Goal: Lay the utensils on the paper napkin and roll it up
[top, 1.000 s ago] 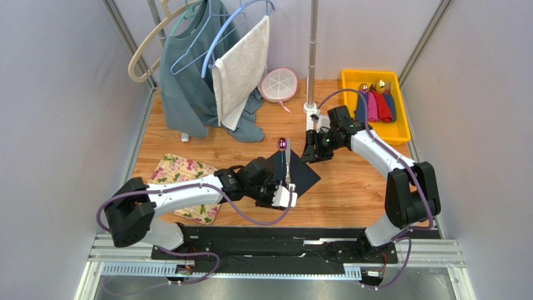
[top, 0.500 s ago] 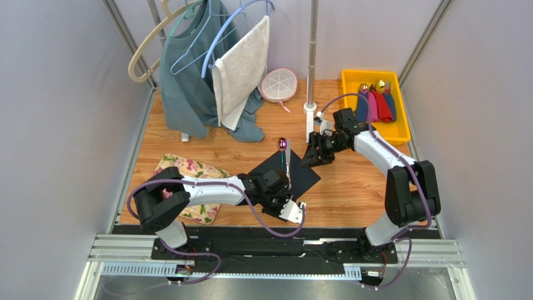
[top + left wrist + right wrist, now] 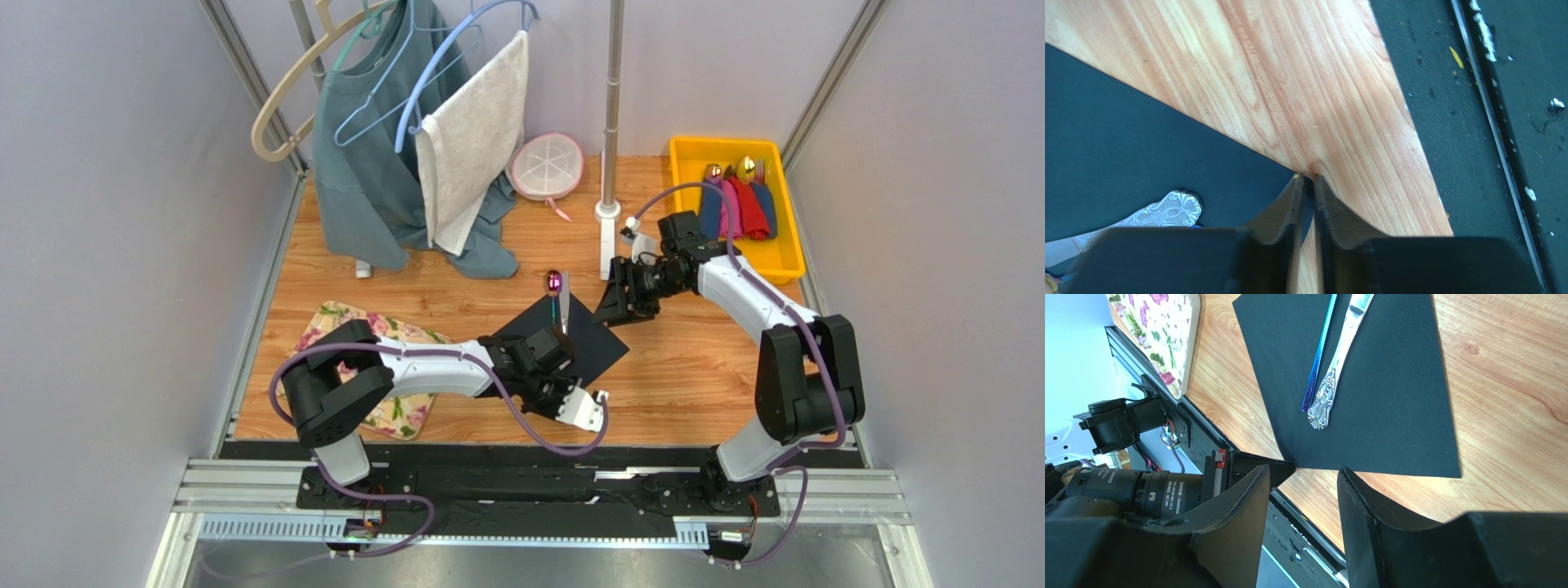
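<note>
black paper napkin [image 3: 595, 349] lies as a diamond on the wooden table [image 3: 687, 380], and every place here is given against it. the utensils [image 3: 561, 316] rest on it side by side. their long axis runs from the napkin's middle out over its far corner, away from the arm bases. the purple-pink spoon bowl [image 3: 555, 283] points far and sits on bare wood just past that corner, while the handle ends point back toward the napkin's centre.

the left claw [image 3: 1307, 179] is at the napkin's near corner, closed down on it with only a sliver between the jaws. the handle ends lie further up the sheet, apart from its fingers. the right claw [image 3: 1304, 474] hangs just off the napkin's right side, partly open and holding nothing, and the utensils lie well inside the sheet from it.

only the top view shows the spoon bowl and the whole diamond. only the right wrist view separates two handles, one slim and blue-violet, one embossed silver handle [image 3: 1324, 395]. they lie close at their ends and spread apart further up, and the floral mat [image 3: 1161, 331] lies beyond the napkin's left side. the left wrist view catches just that silver tip and the pinched corner, and it alone shows how narrow the left jaws stand.
</note>
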Motion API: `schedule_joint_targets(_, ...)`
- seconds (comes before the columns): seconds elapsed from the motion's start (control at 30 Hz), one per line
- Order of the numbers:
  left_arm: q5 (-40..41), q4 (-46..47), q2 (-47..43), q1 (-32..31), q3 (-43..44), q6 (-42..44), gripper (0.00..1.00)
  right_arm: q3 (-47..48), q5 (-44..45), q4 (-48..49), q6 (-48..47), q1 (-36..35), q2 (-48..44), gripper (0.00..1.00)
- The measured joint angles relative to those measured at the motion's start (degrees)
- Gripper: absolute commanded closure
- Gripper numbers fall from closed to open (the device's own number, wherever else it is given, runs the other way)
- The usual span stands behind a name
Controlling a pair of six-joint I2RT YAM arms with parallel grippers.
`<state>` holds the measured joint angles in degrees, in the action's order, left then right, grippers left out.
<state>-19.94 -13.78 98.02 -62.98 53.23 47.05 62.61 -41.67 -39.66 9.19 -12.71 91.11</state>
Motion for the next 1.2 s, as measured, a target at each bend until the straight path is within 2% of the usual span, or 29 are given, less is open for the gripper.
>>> schedule_joint_targets(0.1,-0.55,0.20,0.46,0.61,0.39,-0.74,1.00,0.00,-0.07,0.00,0.02,0.07,0.00,0.52)
schedule_joint_targets(0.73,-4.00,-4.22,-4.15,2.12,4.31,-5.42,1.00,-1.73,-1.36,0.24,0.55,0.07,0.02,0.53)
schedule_joint_targets(1.07,-4.79,-4.83,-2.89,8.07,8.15,-6.67,1.00,-2.71,-1.84,1.14,1.81,0.13,0.85,0.59)
schedule_joint_targets(1.2,-4.68,-3.85,-0.28,10.36,10.29,-7.63,1.00,-2.89,-1.97,1.44,2.58,0.15,1.81,0.65)
